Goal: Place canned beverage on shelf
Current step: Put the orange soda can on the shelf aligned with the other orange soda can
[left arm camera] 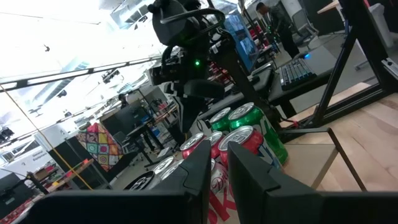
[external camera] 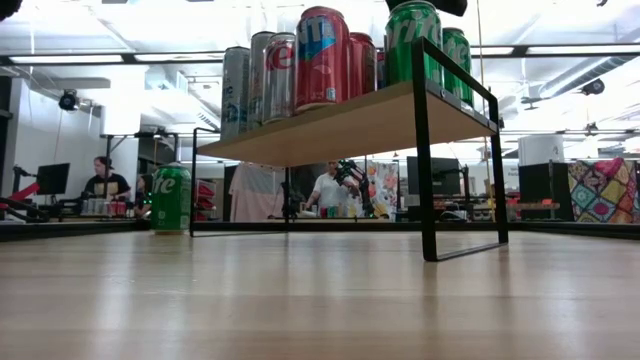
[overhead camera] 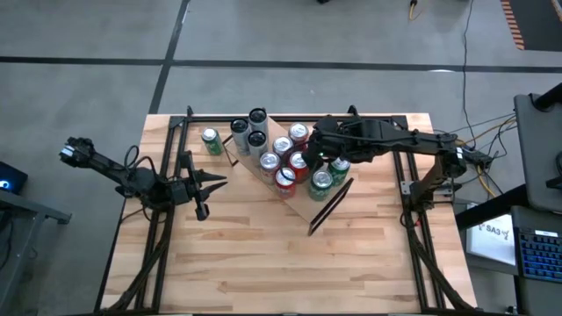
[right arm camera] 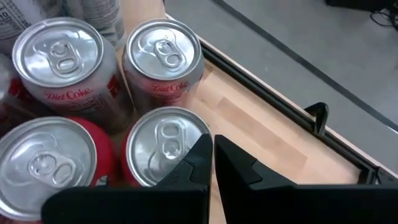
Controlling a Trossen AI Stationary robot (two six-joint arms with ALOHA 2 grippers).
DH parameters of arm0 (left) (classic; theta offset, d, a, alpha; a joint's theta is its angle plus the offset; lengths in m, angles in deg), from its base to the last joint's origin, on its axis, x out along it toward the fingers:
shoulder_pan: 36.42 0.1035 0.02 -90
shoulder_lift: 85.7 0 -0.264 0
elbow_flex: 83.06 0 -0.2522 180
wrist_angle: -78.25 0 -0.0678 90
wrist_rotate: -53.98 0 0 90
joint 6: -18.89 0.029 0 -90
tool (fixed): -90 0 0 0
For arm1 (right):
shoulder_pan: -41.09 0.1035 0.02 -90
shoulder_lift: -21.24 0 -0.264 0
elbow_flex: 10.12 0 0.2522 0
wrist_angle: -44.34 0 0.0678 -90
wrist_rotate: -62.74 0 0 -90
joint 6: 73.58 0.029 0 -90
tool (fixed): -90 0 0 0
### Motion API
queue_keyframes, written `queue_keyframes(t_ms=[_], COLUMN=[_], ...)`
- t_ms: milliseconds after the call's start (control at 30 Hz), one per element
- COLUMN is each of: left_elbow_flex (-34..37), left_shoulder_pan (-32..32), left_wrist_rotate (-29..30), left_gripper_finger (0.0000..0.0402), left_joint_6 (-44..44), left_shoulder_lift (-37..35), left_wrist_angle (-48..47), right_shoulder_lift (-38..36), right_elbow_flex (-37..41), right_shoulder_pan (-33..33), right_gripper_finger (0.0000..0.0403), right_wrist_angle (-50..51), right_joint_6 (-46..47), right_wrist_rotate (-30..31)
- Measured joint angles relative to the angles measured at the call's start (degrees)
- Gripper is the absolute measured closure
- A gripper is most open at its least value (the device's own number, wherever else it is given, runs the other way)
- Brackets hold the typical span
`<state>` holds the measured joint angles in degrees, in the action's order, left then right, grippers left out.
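The shelf (overhead camera: 309, 207) (external camera: 350, 125) stands slantwise at the table's far middle. Several cans (overhead camera: 285, 163) (external camera: 320, 55) stand upright on it: red, silver and green. One green can (overhead camera: 211, 140) (external camera: 171, 198) stands on the tabletop to the left of the shelf. My right gripper (overhead camera: 309, 156) (right arm camera: 211, 147) is shut and slants down over the cans at the shelf's right part, just above a red can's top (right arm camera: 163, 144). My left gripper (overhead camera: 218, 183) (left arm camera: 217, 165) hangs left of the shelf, pointing level at the cans, shut on nothing. My right gripper's shut fingertips (right arm camera: 202, 149) stand at the rim of a red can's top, coming slanting from above. I cannot tell whether they touch it.
Black rail frames (overhead camera: 167, 175) (overhead camera: 408, 189) run along the table's left and right sides. The near half of the plank tabletop (overhead camera: 290, 272) is bare wood. In the low view, people (external camera: 330, 190) sit at desks beyond the table.
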<state>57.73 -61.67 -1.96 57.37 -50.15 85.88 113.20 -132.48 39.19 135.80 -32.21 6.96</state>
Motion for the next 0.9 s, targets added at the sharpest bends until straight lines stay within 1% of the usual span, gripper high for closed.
queue_keyframes(t_ms=[467,567,900], left_elbow_flex=[0.00,0.00,0.00], left_shoulder_pan=[0.01,-0.01,0.00], left_wrist_rotate=[-0.01,0.01,0.00], left_gripper_finger=[0.0364,0.0364,0.0364], left_joint_6=[0.02,0.02,0.02], left_shoulder_lift=[0.00,0.00,0.00], left_wrist_angle=[0.01,0.00,0.00], right_shoulder_lift=[0.20,0.20,0.18], right_elbow_flex=[0.26,0.86,3.26], right_shoulder_pan=[0.14,0.14,0.14], right_gripper_finger=[0.0394,0.0394,0.0394], right_wrist_angle=[-0.44,-0.45,-0.81], right_joint_6=[0.64,0.59,1.14], right_wrist_rotate=[-0.71,0.52,0.51])
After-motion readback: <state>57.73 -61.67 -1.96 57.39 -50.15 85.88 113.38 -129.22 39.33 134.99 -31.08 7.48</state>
